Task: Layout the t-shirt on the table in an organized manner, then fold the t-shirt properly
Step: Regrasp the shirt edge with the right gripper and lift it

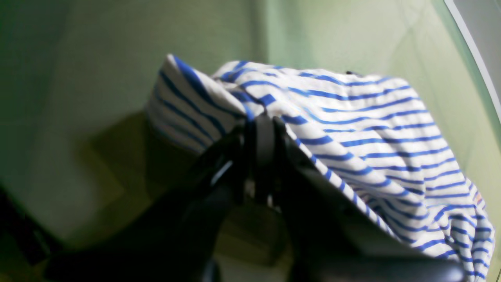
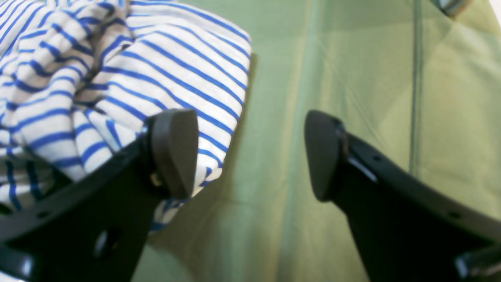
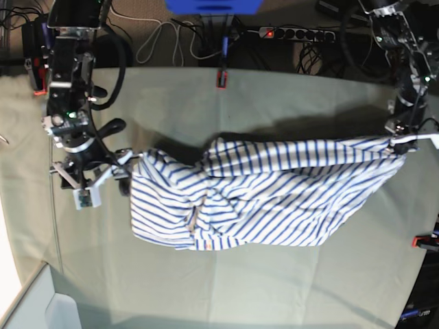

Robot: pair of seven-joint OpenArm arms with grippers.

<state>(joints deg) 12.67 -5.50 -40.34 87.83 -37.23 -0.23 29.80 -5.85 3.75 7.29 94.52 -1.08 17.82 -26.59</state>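
Cloth of the t-shirt is pinched in the left gripper, whose jaws are pressed together on one corner, and from there the striped fabric hangs stretched above the table toward the other arm. The right gripper has its jaws spread wide and holds nothing. A bunched part of the shirt lies just beside and behind one of its fingertips, with bare table between the two pads.

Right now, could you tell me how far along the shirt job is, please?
Early. The left gripper is shut on one end of the t-shirt, pulling it taut. The right gripper is open beside the other end, holding nothing. The middle lies bunched on the table; flattening and all folding remain.
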